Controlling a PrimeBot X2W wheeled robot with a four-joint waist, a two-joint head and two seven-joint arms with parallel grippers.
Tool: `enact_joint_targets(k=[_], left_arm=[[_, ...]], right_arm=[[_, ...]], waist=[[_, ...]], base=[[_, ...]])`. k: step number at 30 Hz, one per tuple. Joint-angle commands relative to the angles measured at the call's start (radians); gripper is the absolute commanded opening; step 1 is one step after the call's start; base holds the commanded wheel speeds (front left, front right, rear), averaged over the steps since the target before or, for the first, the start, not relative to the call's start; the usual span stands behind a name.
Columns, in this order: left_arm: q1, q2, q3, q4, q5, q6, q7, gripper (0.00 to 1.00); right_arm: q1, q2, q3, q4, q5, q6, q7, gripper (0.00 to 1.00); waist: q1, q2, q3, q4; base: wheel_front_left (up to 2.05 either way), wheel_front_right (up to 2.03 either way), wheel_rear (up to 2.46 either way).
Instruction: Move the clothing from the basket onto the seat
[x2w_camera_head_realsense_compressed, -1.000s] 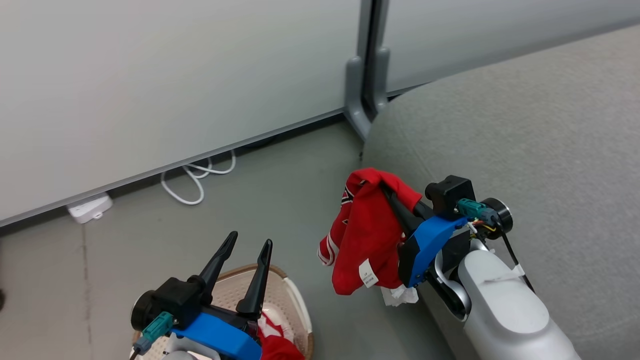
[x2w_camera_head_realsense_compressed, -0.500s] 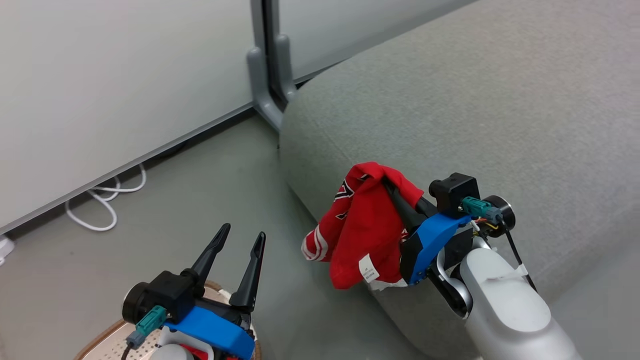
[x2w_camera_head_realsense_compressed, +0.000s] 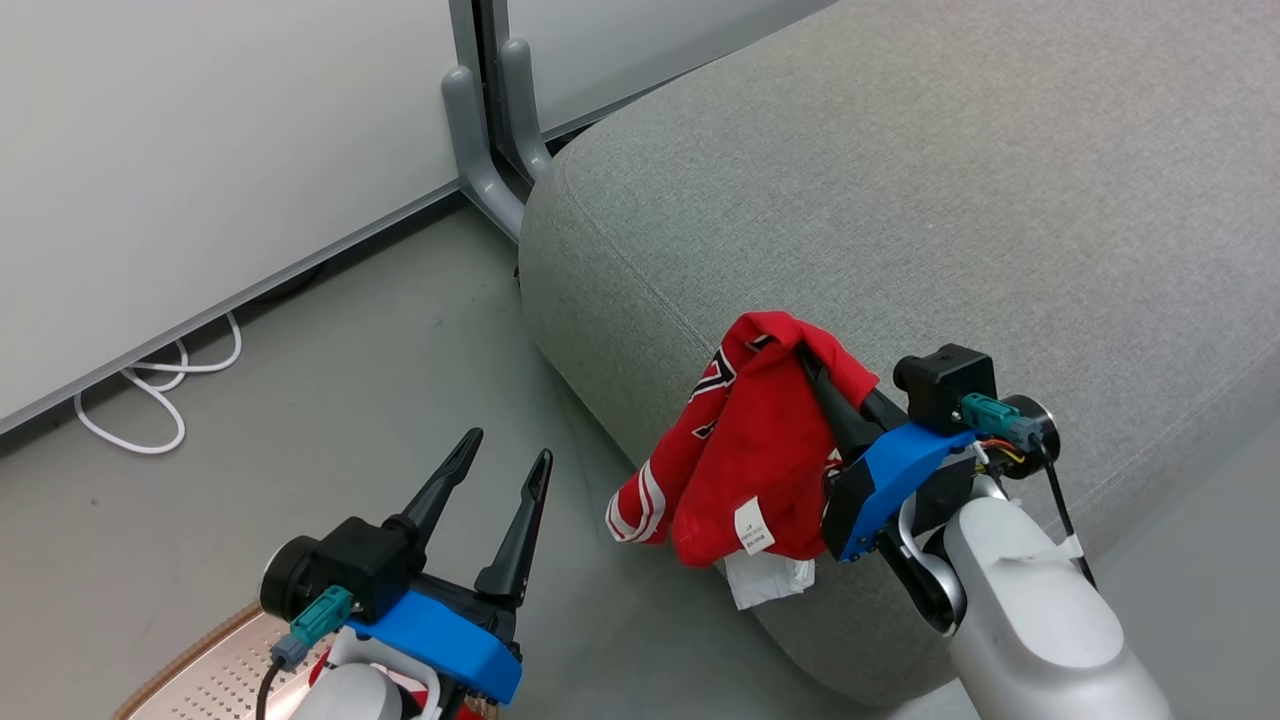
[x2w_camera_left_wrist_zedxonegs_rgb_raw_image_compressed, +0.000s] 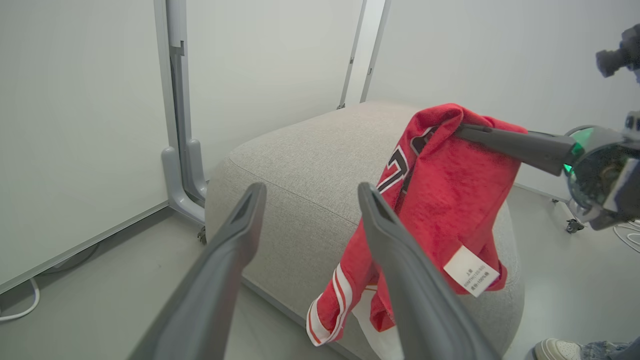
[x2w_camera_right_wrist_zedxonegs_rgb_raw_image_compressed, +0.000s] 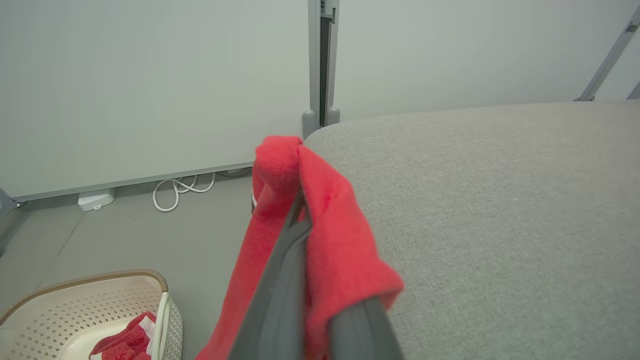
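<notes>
A smooth grey floor runs up to pale wall panels. Between two of the panels stands a grey upright post, its curved foot resting on the floor. A white cable lies in loose loops on the floor along the base of the wall. In the right wrist view a small white box sits just beside those loops, against the wall. At the bottom right corner of the left wrist view are a person's pale shoe and a blue denim trouser hem.
</notes>
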Motion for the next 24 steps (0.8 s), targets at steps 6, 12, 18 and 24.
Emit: enact_joint_targets(k=[6,12,18,24], left_arm=[[-0.023,0.013,0.015,-0.004,0.004,-0.002,-0.005,1.0],[-0.048,0.029,0.025,-0.021,0.026,-0.002,-0.005,1.0],[-0.129,0.075,-0.004,-0.046,0.05,-0.002,0.008,1.0],[-0.201,0.109,-0.018,-0.098,0.062,-0.003,0.024,1.0]], right_arm=[[-0.024,0.006,-0.027,-0.017,0.014,0.0,0.002,0.0],[-0.152,-0.005,-0.099,-0.005,0.01,0.0,0.005,0.0],[-0.366,-0.062,-0.222,0.011,0.014,0.0,0.009,0.0],[-0.548,-0.174,-0.364,0.037,-0.003,0.0,0.024,0.0]], waist=[[0.0,0.0,0.028,0.001],[0.0,0.0,0.103,0.01],[0.0,0.0,0.238,0.044],[0.0,0.0,0.355,0.093]], base=[[0.0,0.0,0.0],[0.0,0.0,0.0],[0.0,0.0,0.0],[0.0,0.0,0.0]])
